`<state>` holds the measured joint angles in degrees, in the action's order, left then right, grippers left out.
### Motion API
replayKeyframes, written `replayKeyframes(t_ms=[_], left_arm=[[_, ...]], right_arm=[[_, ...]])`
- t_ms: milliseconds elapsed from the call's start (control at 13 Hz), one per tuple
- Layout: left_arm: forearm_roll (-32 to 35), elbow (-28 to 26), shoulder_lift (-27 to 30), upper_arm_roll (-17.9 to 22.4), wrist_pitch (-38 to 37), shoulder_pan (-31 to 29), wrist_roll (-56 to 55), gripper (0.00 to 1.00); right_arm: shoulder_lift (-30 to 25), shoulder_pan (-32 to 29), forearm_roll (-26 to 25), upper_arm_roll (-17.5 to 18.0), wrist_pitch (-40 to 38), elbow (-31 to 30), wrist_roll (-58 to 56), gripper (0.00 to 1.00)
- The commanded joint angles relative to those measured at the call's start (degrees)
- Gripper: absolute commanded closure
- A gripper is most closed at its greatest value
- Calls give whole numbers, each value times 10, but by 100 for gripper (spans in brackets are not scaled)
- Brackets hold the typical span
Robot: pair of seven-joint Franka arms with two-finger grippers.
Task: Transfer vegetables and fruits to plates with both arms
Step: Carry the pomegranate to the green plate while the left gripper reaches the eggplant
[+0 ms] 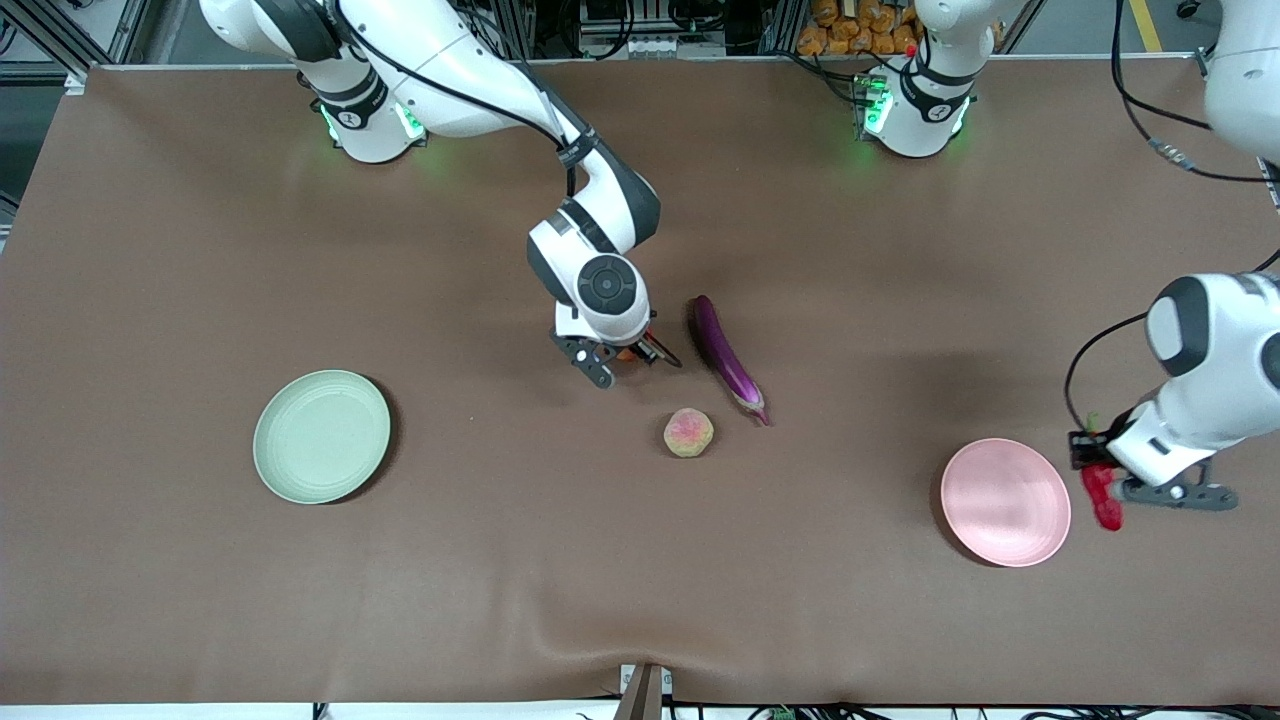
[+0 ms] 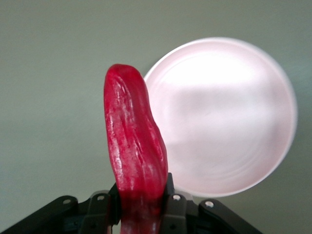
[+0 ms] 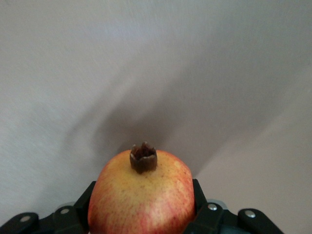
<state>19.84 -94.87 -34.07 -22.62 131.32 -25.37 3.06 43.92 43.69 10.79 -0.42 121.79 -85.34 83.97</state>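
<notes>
My right gripper [image 1: 622,358] is low over the middle of the table, shut on the red-and-yellow pomegranate [image 3: 146,178]; only a sliver of the pomegranate [image 1: 628,352] shows in the front view. The purple eggplant [image 1: 728,358] lies beside it, and the peach [image 1: 688,432] sits nearer the camera. My left gripper [image 1: 1100,482] is shut on the red chili pepper [image 2: 134,136], which hangs over the table just off the rim of the pink plate [image 1: 1005,502], toward the left arm's end. The plate [image 2: 229,117] is bare. The green plate [image 1: 321,436], also bare, lies toward the right arm's end.
A brown cloth [image 1: 500,580] covers the whole table. The arm bases stand along the table's edge farthest from the camera. A small mount [image 1: 645,690] sticks up at the edge nearest the camera.
</notes>
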Motion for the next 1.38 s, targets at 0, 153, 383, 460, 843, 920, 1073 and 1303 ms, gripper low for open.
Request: replayKeyframes(t_ms=[0, 153, 383, 460, 843, 920, 1073, 1303], left_arm=[[-9, 60, -56, 1, -5, 8, 4, 100], [-12, 83, -77, 5, -5, 33, 0, 100], [-11, 102, -104, 6, -5, 40, -33, 47], [-12, 103, -110, 6, -5, 39, -35, 10], [-14, 100, -92, -1, -12, 36, -45, 0], [-13, 95, -77, -4, -30, 41, -72, 0], [-13, 94, -56, -26, -88, 62, -152, 0], [-13, 66, -42, -101, -131, 67, -295, 0]], right_arm=[[-6, -43, -8, 5, -96, 59, -1, 100], [-21, -73, -9, 3, -189, 89, -91, 100], [-81, -162, -11, 2, -279, 86, -238, 100], [-94, -185, -12, 1, -296, 84, -286, 100], [-105, -322, -47, 1, -287, 32, -531, 100], [-107, -343, -52, 2, -282, 23, -566, 100], [-110, -366, -59, 1, -239, -9, -634, 100], [-113, -450, -50, 3, -166, -77, -805, 100]])
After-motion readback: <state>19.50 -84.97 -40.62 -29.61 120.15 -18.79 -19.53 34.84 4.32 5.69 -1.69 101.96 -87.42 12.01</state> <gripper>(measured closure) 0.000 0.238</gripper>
